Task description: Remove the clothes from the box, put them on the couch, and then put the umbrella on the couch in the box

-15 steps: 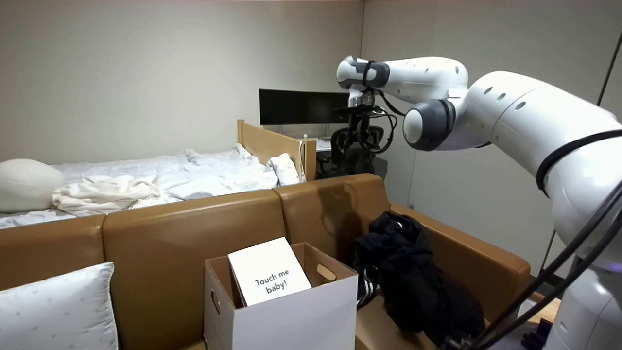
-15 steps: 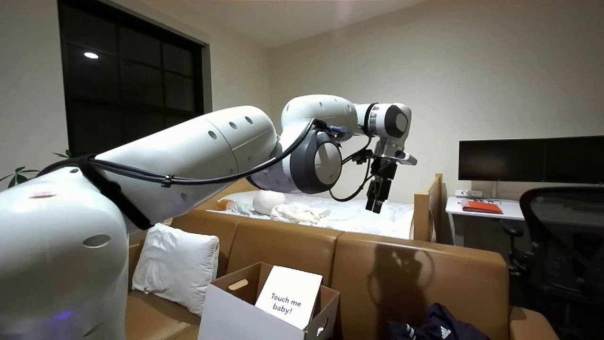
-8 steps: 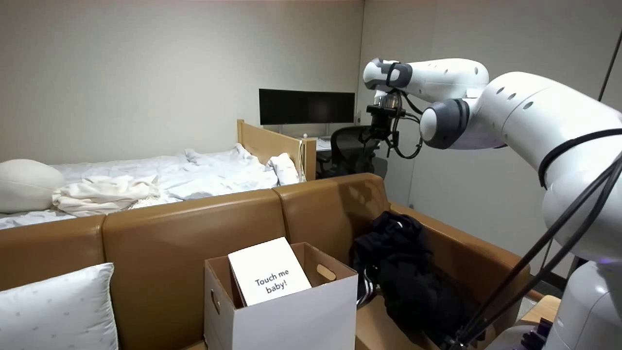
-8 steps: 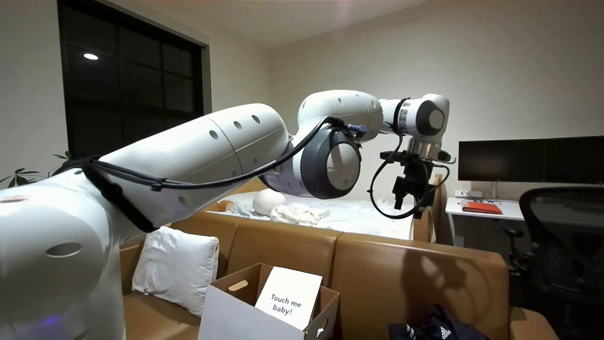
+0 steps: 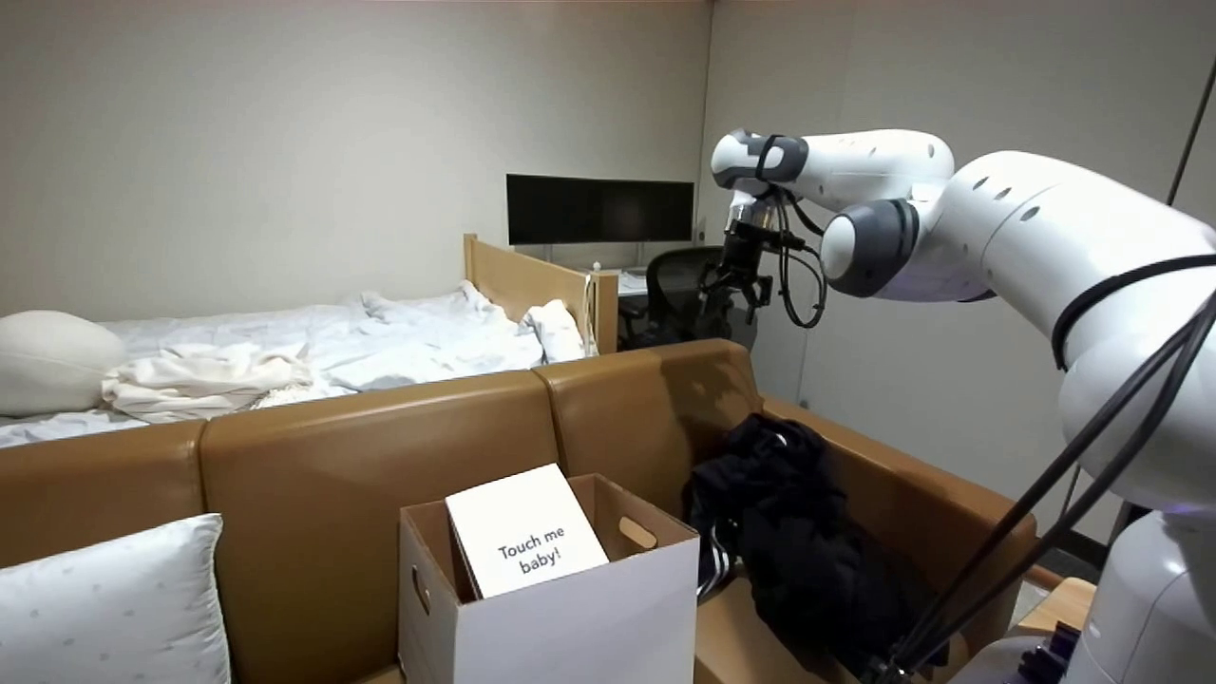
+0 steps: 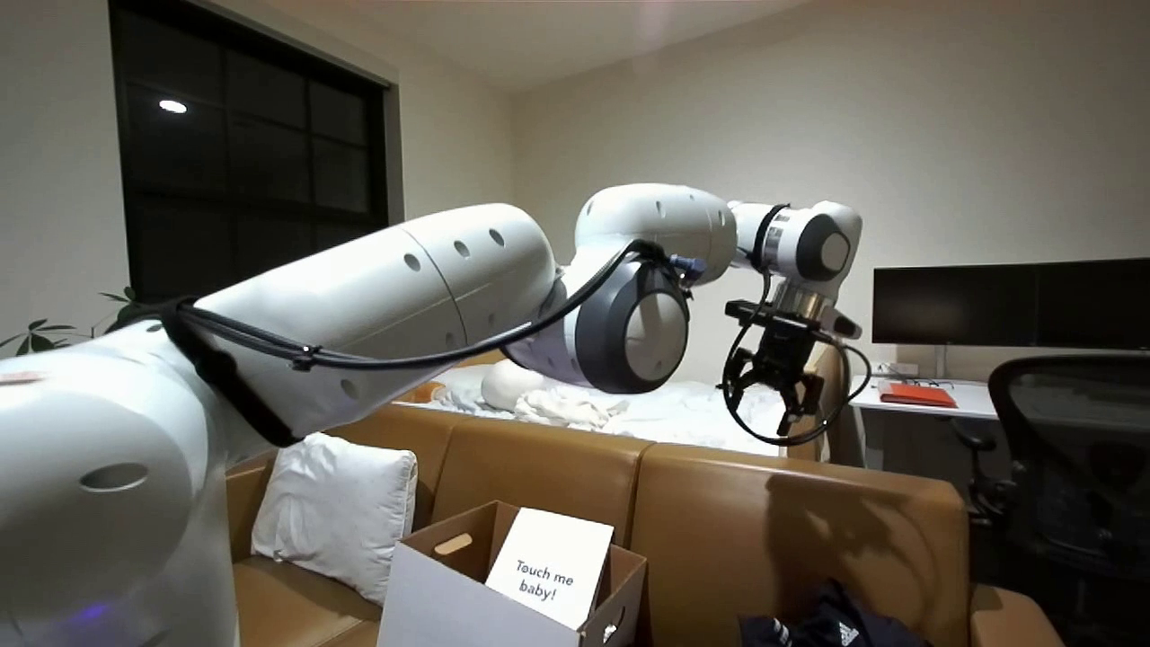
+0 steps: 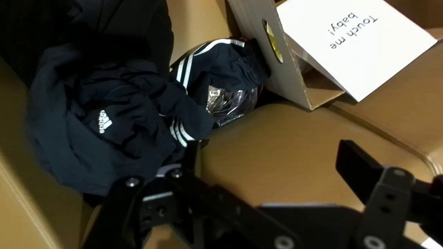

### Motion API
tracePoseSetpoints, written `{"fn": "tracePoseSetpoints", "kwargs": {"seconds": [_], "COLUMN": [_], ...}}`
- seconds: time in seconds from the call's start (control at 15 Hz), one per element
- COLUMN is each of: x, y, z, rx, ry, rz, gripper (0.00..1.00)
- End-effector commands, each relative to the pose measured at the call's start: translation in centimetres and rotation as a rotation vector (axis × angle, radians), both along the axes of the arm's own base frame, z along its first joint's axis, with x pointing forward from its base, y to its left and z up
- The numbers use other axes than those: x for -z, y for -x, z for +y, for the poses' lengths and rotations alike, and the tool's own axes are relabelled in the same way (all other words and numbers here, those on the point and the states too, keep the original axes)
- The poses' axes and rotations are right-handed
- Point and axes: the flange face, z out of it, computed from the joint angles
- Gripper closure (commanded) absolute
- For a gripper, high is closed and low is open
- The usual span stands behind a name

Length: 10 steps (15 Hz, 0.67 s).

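The dark clothes [image 5: 793, 522] lie in a heap on the brown couch [image 5: 380, 446], beside the box at the armrest end. In the wrist view, the clothes [image 7: 114, 117] show white stripes and an adidas logo. The white cardboard box [image 5: 579, 617] stands on the couch; it also shows in an exterior view [image 6: 467, 598]. Most of its inside is hidden. My gripper [image 5: 730, 302] is in the air above the couch back, near the clothes end. In the wrist view the gripper [image 7: 270, 152] is open, with nothing between its fingers. I cannot make out an umbrella.
A white card reading "Touch me baby!" [image 5: 527, 532] leans in the box. Clear plastic wrap [image 7: 230, 102] shows by the clothes. A white pillow [image 5: 114, 608] is at the far end of the couch. Behind are a bed [image 5: 418, 332], a chair [image 6: 1069, 449] and monitors [image 6: 1006, 305].
My gripper has moved away from above the couch's middle towards the clothes end, and its wrist has turned. Over the last half second it has dipped slightly and tilted. The box and clothes have not moved.
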Motion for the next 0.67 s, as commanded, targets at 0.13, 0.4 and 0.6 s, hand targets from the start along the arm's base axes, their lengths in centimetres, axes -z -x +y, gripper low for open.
{"fn": "tracePoseSetpoints", "kwargs": {"seconds": [0.13, 0.4, 0.6], "x": [3.3, 4.7, 5.4], "y": [-0.3, 1.2, 1.1], "z": [5.5, 6.8, 6.9], "rx": [-0.266, -0.437, -0.437], "ry": [-0.096, -0.116, -0.106], "rz": [0.091, 0.215, 0.224], "gripper": [0.0, 0.0, 0.0]}}
